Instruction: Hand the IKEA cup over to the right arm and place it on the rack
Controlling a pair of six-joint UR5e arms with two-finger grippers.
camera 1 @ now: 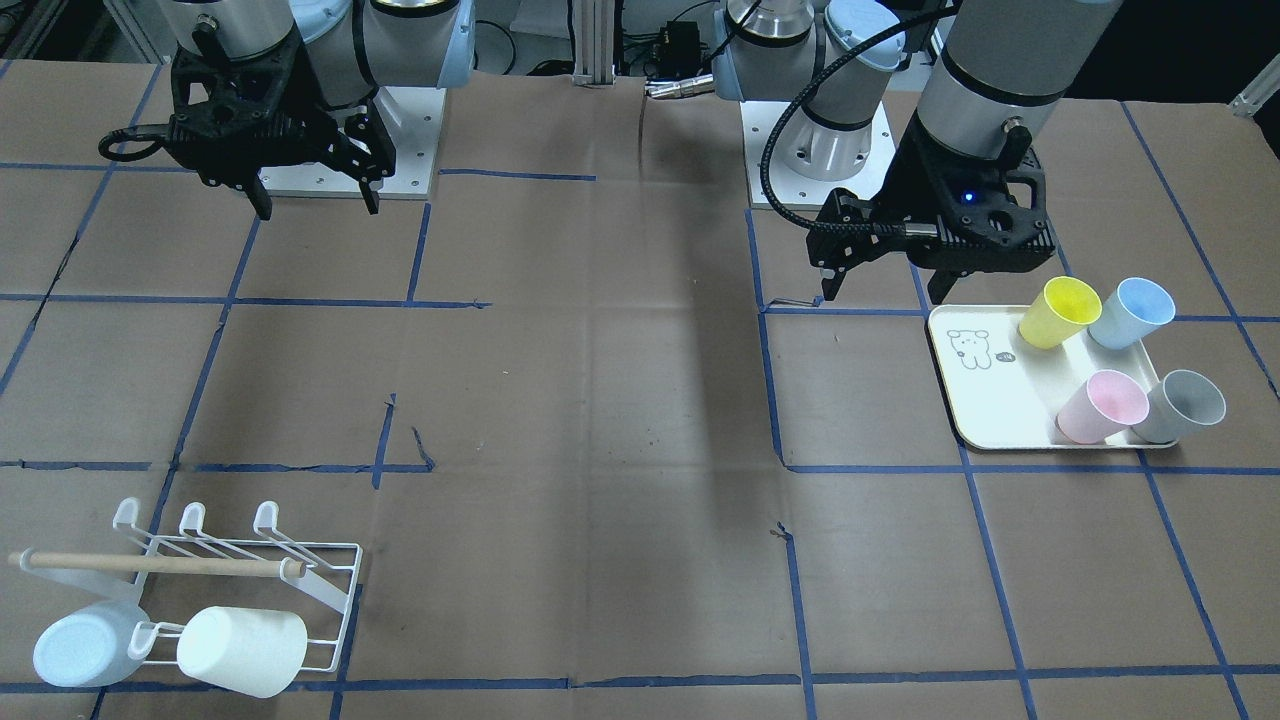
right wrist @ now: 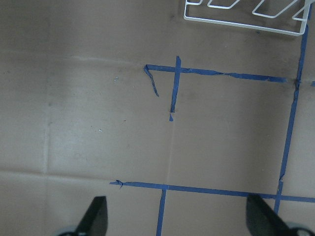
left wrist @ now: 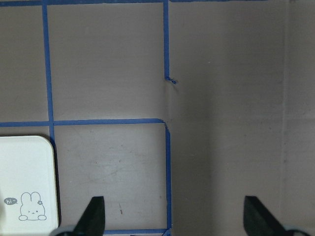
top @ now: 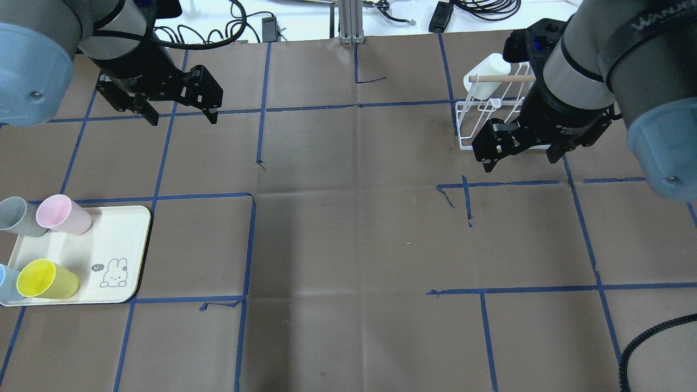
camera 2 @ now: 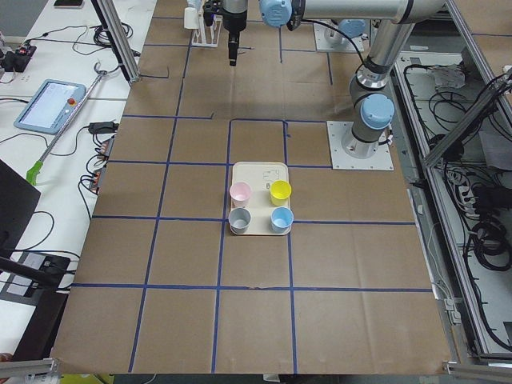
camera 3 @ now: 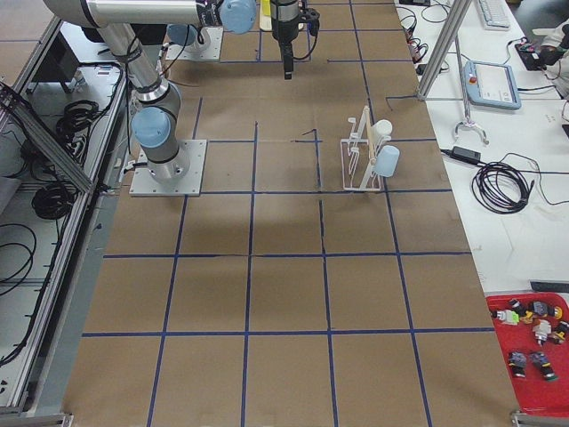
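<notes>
- The table (camera 1: 600, 400) was covered in brown paper crossed by blue tape lines. Benches with cables and a teach pendant (camera 2: 48, 106) stood alongside.
- The left gripper (camera 1: 882, 290) hung with its jaws spread and empty, raised just behind the cream tray (camera 1: 985, 400).
- On that tray stood a yellow cup (camera 1: 1058, 312), a blue cup (camera 1: 1130, 312), a pink cup (camera 1: 1102, 406) and a grey cup (camera 1: 1180, 406).
- The right gripper (camera 1: 318, 205) was also spread and held nothing, raised clear of the rack (camera 1: 340, 600).
- The rack carried a white cup (camera 1: 243, 650) and a pale blue cup (camera 1: 80, 648).
- From overhead, the right arm (top: 577, 81) covered part of the rack, and the frame edge cut off the blue cup.
- Each wrist view caught the fingertips, with part of the tray in the left one and part of the rack in the right.
</notes>
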